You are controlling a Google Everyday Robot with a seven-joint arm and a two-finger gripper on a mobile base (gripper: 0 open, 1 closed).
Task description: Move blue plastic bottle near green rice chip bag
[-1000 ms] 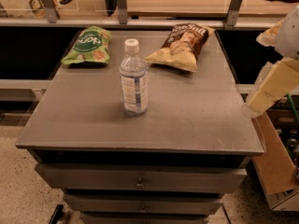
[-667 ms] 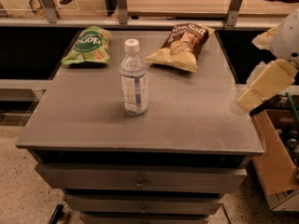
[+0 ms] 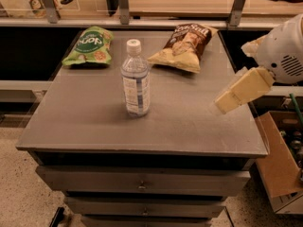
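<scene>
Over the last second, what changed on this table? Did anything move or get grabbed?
The pincer slid left, from beside the table's right edge to over its top, nearer the blue plastic bottle but apart from it. Nothing was grabbed or let go. The bottle, upright mid-table, the green rice chip bag and the brown chip bag at the back stayed put.

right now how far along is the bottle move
Done: nothing yet; the bottle stands upright on the table, apart from the green bag at the back left. In hand: the gripper hangs over the right edge, not touching the bottle. Left: grasp it and set it beside the bag.
</scene>
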